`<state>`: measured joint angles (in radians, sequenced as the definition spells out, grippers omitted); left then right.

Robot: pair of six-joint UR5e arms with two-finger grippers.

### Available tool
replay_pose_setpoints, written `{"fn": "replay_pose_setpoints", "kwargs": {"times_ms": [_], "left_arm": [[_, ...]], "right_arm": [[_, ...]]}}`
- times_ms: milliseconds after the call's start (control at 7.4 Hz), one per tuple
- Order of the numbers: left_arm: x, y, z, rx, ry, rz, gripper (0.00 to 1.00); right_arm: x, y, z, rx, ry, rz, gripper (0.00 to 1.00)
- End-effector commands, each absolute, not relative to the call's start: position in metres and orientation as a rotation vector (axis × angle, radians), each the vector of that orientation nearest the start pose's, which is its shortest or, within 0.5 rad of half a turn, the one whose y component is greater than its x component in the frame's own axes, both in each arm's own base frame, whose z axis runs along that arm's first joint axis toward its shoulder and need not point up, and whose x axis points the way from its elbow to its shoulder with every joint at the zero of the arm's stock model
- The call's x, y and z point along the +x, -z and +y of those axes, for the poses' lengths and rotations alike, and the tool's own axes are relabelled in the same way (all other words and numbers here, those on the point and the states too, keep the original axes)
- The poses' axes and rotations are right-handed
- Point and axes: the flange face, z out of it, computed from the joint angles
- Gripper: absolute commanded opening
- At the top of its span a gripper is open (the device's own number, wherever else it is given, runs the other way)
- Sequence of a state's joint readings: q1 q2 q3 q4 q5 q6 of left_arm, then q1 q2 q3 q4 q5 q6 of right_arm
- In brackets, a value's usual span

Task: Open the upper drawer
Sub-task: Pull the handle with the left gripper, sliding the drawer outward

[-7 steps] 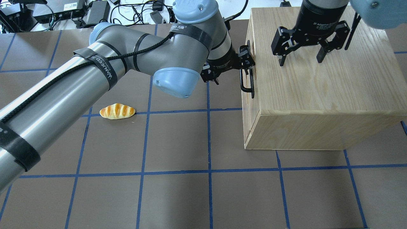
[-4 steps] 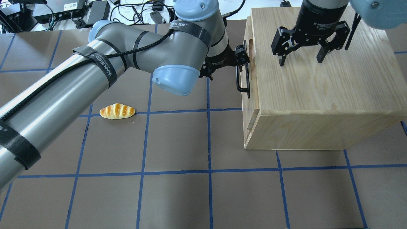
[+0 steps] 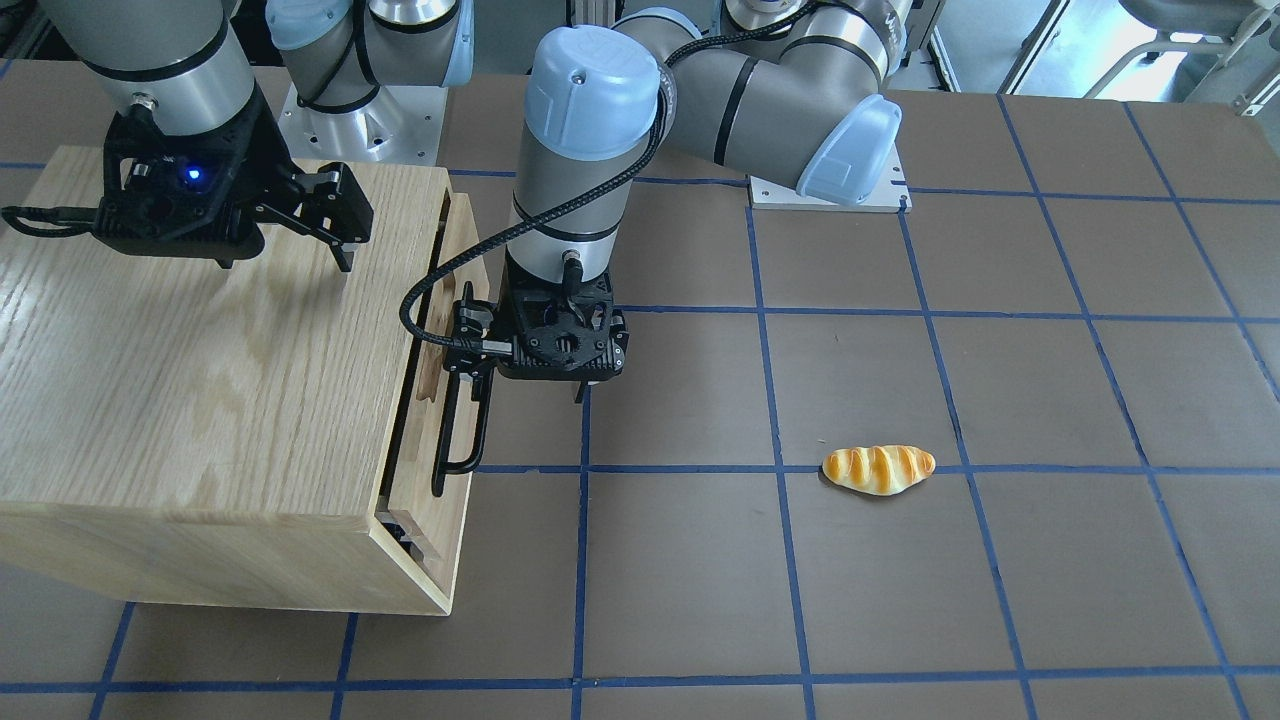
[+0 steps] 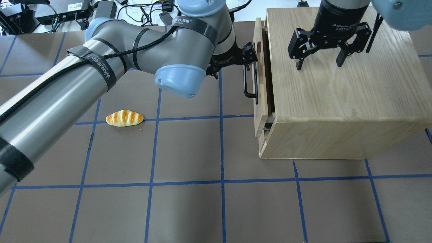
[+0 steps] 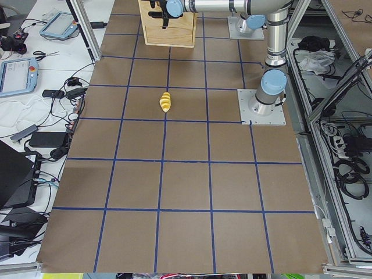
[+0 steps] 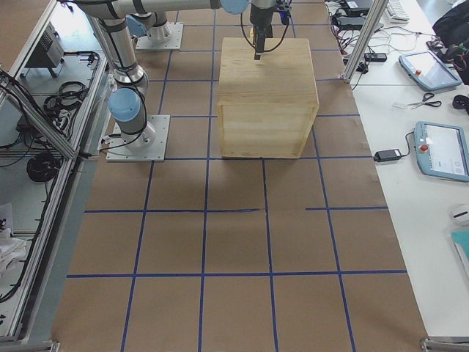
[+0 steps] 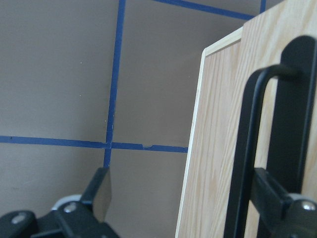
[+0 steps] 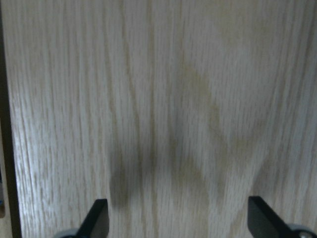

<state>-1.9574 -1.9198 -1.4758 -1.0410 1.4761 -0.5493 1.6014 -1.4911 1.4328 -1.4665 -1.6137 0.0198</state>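
The upper drawer (image 4: 259,113) (image 3: 437,525) sits at the top of the cabinet (image 4: 337,94) (image 3: 200,380), on the face turned toward the robot's left. It stands slightly out of the cabinet, with a narrow dark gap behind its front panel. Its black handle (image 4: 250,84) (image 3: 458,430) (image 7: 250,148) runs along the panel, and the left gripper (image 4: 249,60) (image 3: 470,350) is at the handle's far end, directly against the drawer front.

The drawer's inside is not visible. In the overhead view the wrist covers part of the left gripper. In both side views the gripper and drawer are too small or too hidden to judge.

The wrist view shows the left gripper's fingers set wide apart. The handle bar stands between them, close against the inner face of one finger; the other is well clear of it.

The right gripper (image 4: 319,65) (image 3: 285,262) (image 8: 181,218) is spread wide over the cabinet top and grips nothing.

A bread roll (image 4: 124,118) (image 3: 878,469) (image 5: 165,102) lies on the table, well apart from the cabinet.
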Motion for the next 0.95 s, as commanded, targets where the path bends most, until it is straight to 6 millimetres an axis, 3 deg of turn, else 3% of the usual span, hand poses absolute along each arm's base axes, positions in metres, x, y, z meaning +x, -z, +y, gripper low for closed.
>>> {"fn": "replay_pose_setpoints", "kwargs": {"times_ms": [0, 541, 811], "left_arm": [[-0.358, -0.398, -0.557, -0.241, 0.358, 3.315, 1.00], [-0.347, -0.396, -0.564, -0.237, 0.367, 3.297, 1.00], [-0.349, -0.409, -0.561, -0.265, 0.383, 3.314, 1.00]], "right_arm": [[0.145, -0.505, -0.516, -0.021, -0.072, 3.185, 1.00], [0.145, -0.505, -0.516, -0.019, -0.072, 3.185, 1.00], [0.145, -0.504, -0.516, -0.021, -0.074, 3.185, 1.00]]}}
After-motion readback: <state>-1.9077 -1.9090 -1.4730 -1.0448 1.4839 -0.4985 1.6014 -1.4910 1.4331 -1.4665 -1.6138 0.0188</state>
